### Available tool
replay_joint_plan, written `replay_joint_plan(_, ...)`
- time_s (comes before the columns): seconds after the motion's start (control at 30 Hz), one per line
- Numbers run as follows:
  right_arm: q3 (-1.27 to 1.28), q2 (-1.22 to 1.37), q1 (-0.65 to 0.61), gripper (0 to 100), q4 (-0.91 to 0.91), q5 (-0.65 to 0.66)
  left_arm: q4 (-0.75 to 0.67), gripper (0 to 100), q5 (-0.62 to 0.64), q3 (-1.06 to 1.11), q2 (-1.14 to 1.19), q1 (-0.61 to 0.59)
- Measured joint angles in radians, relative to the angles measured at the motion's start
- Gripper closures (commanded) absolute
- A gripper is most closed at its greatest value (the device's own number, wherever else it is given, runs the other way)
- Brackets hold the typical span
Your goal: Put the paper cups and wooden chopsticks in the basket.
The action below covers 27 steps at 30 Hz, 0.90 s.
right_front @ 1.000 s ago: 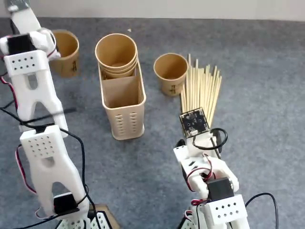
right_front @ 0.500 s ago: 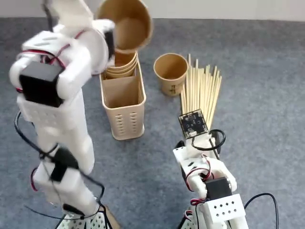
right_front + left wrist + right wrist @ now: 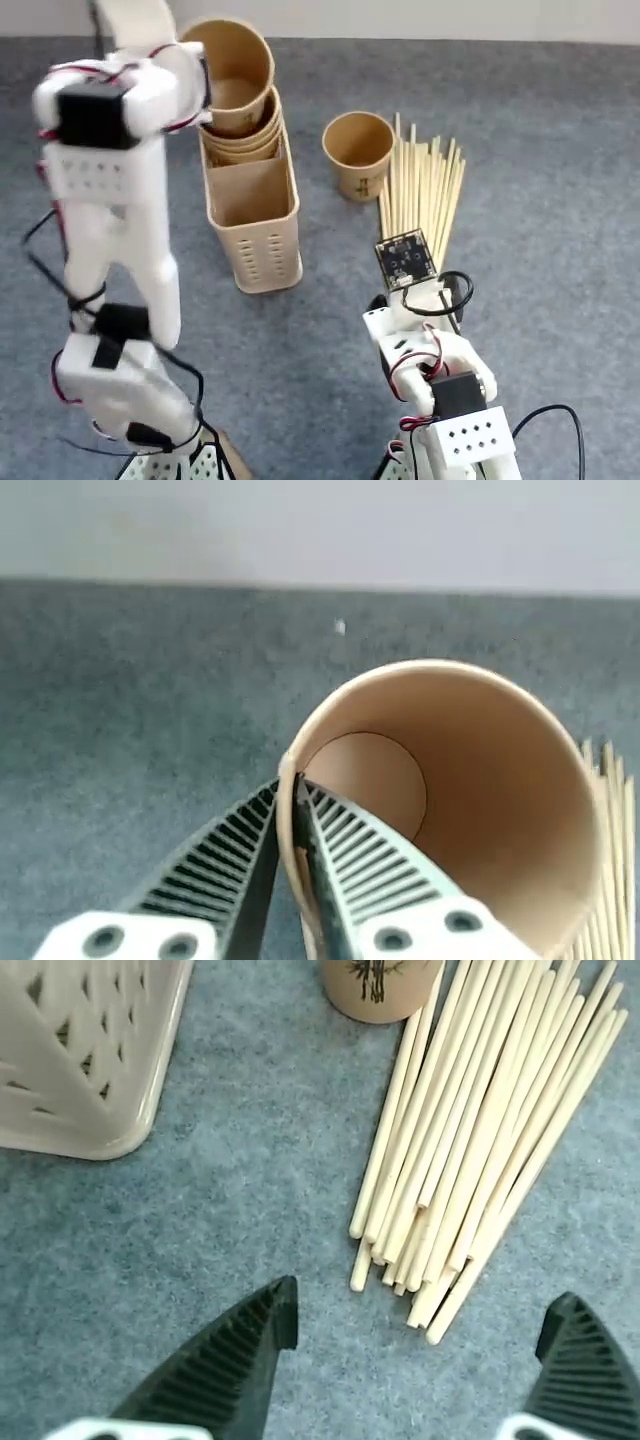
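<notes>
Rim of paper cup [image 3: 480, 770] sits pinched in left claw [image 3: 296, 800] over basket [image 3: 265, 255]; right claw [image 3: 428, 1302] gapes near chopsticks [image 3: 480, 1130].

Matt paper cup [image 3: 500, 780], wooden chopsticks [image 3: 480, 1140]

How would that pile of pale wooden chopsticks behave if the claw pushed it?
The pale wooden chopsticks look thin, straight and stiff, so probably light. They lie loose on the grey carpet, so a push would likely scatter or roll them, though its nap may slow rolling.
</notes>
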Motion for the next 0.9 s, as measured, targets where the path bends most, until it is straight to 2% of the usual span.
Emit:
replay_joint_plan(0.13, 0.0, 0.0, 0.0, 63.1, 0.0, 0.0, 0.0, 96, -0.002, 0.006, 0.052, 0.0)
replay_joint_plan(0.27, 0.0, 0.0, 0.0, 63.1, 0.0, 0.0, 0.0, 78, -0.051, 0.006, 0.057, 0.0)
replay_joint_plan(0.4, 0.0, 0.0, 0.0, 63.1, 0.0, 0.0, 0.0, 68, -0.115, -0.021, 0.058, -0.005)
replay_joint_plan(0.47, 0.0, 0.0, 0.0, 63.1, 0.0, 0.0, 0.0, 67, -0.13, -0.08, 0.051, -0.008)
replay_joint_plan(0.67, 0.0, 0.0, 0.0, 63.1, 0.0, 0.0, 0.005, 74, -0.141, -0.25, -0.014, -0.028)
replay_joint_plan(0.9, 0.0, 0.0, 0.0, 63.1, 0.0, 0.0, 0.031, 74, -0.141, -0.066, 0.163, -0.041)
